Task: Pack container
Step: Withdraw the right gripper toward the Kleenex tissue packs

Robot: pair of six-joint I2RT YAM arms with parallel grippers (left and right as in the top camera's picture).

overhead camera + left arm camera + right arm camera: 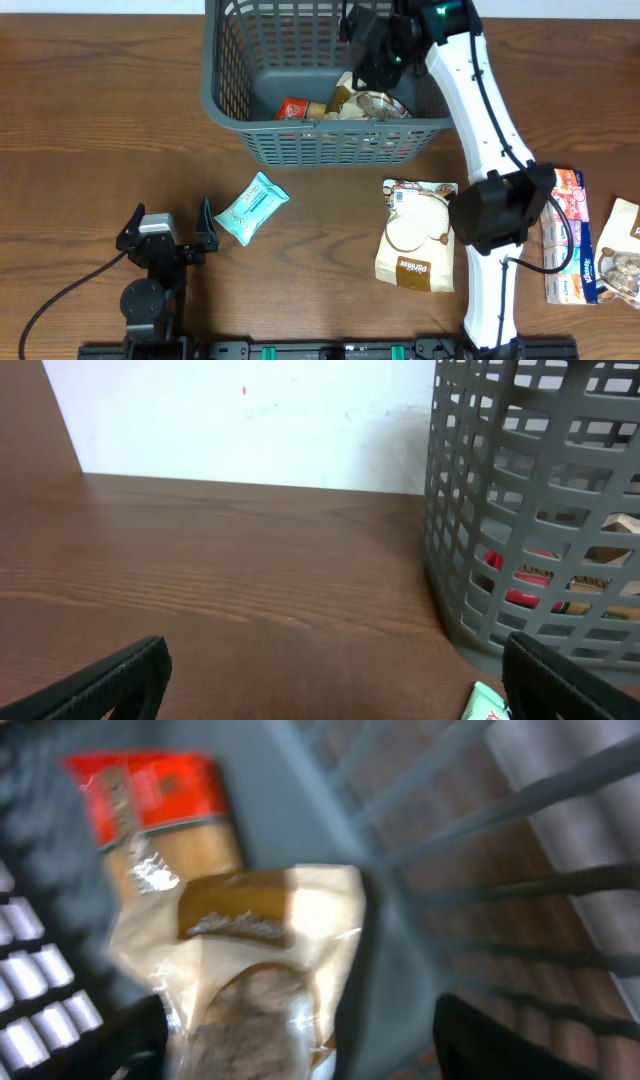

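Container (330, 148) sits at the far edge of the worktop (80, 130), part filled. Risks, near to far.

Left fingers (110, 680) are spread wide and empty, raised at the near edge. Teal pack (252, 207) lies below and to one side of one tip; a sloppy approach from there likely shoves it off instead of gripping it.

Brown-and-cream pouch (415, 240) lies flat mid-worktop, close beside the right arm (495, 215). The elbow housing hangs by its edge, so a low retract could sweep it.

Two more packs (568, 240) lie right of that arm, one cut off by the frame. The arm stands between them and everything else.

Farthest: right fingers (520, 1040) are down inside the container, spread apart over a cream pack (250, 950). They're not pinching it as far as I can tell; view is blurred. That pack overlaps a red pack (150, 800).

Main worry: a finger snags the film or the slotted wall when lifting out and drags pack or container along.
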